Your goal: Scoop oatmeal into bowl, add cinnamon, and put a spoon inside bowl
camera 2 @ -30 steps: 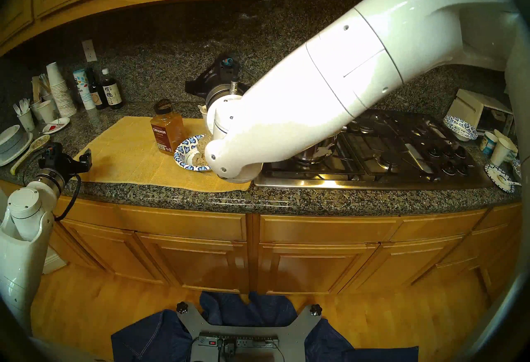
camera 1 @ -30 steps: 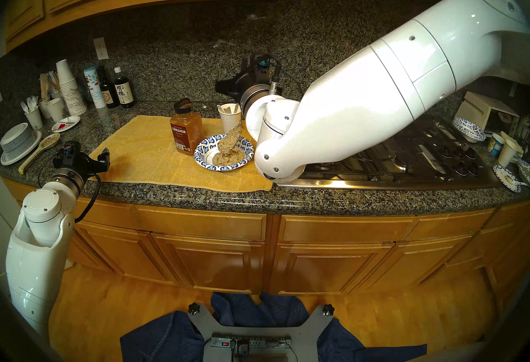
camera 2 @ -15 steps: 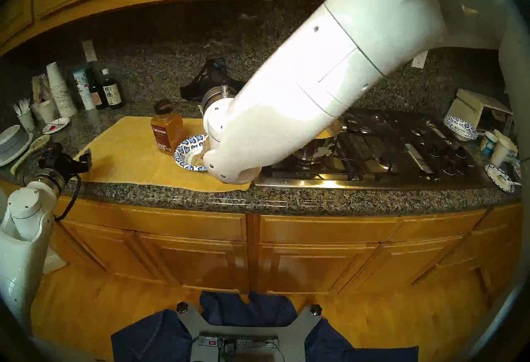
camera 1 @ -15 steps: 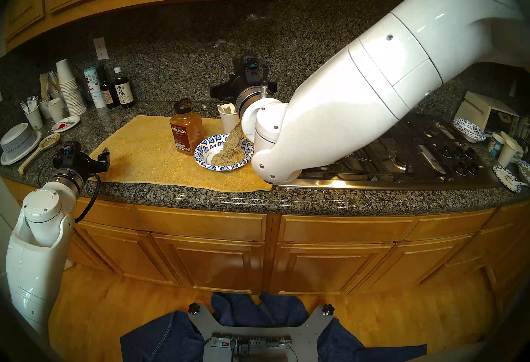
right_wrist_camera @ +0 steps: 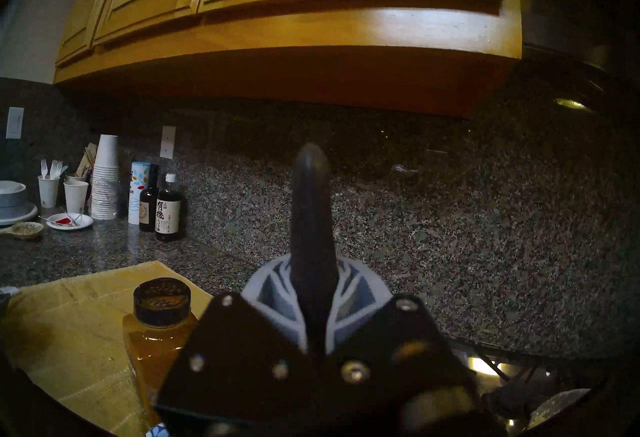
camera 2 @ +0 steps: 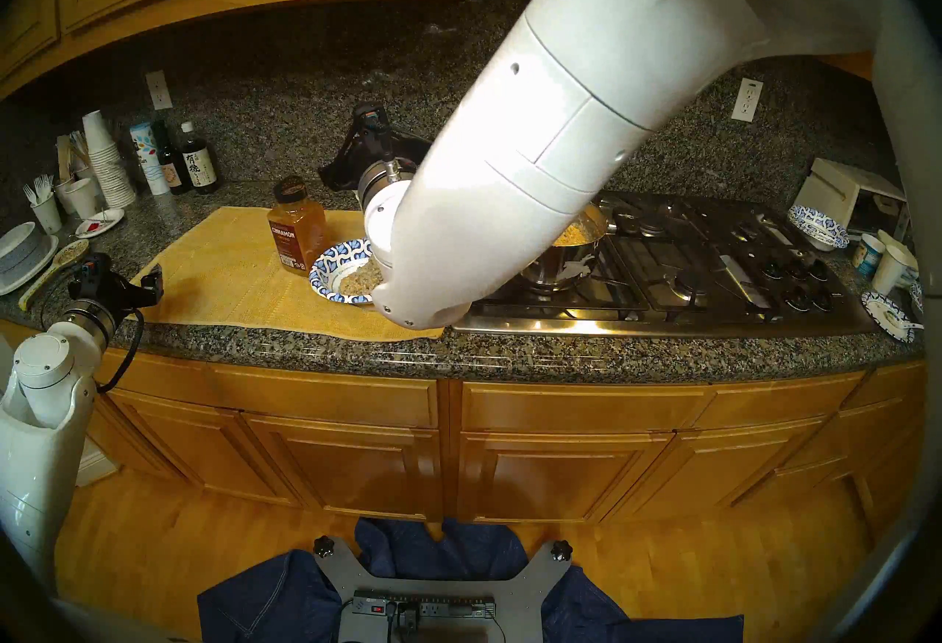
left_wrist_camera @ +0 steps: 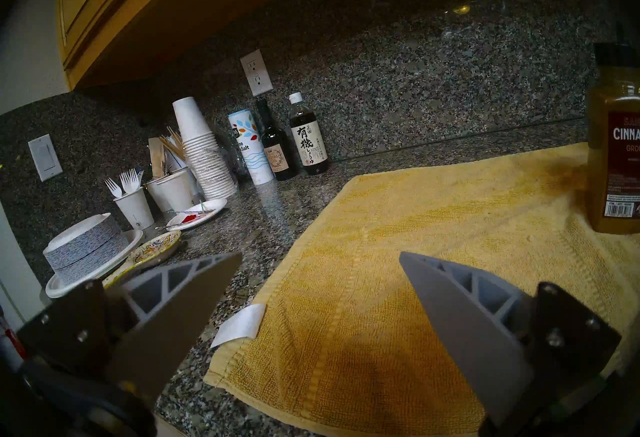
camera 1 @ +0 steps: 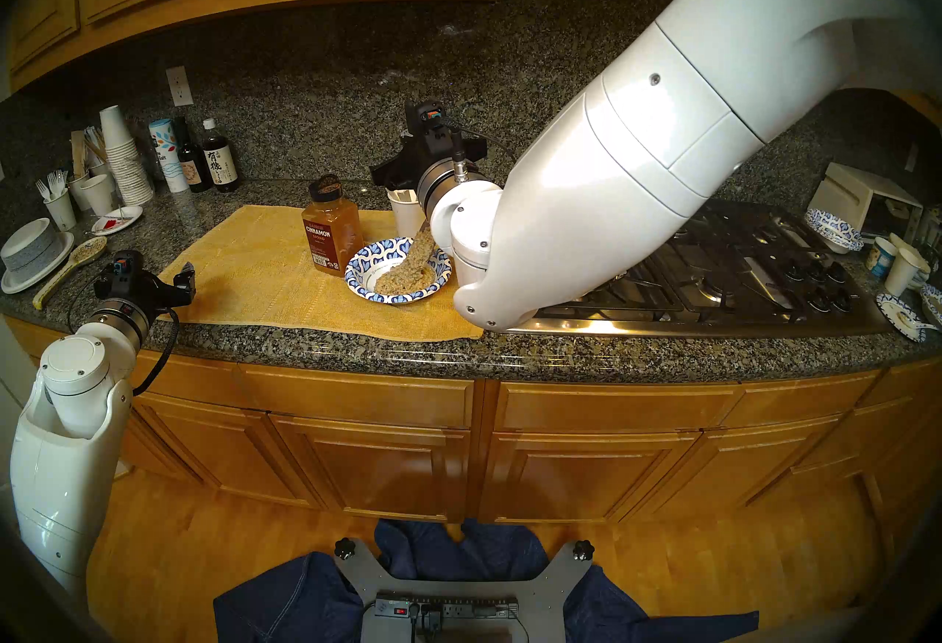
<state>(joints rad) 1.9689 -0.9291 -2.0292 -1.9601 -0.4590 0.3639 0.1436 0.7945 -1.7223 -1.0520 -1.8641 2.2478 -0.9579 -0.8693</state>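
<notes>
Yellow towel (camera 1: 265, 269) on granite counter (camera 1: 357, 351); steel pot (camera 2: 566, 264) on gas stove (camera 1: 739, 269).

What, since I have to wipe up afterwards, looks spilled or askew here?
An orange-brown smudge stains the yellow towel right beside the cinnamon jar, like spilled powder. The oatmeal lies inside the bowl; none shows on the towel.

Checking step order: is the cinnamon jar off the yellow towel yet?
No, the cinnamon jar stands upright on the yellow towel, beside the bowl.
</notes>
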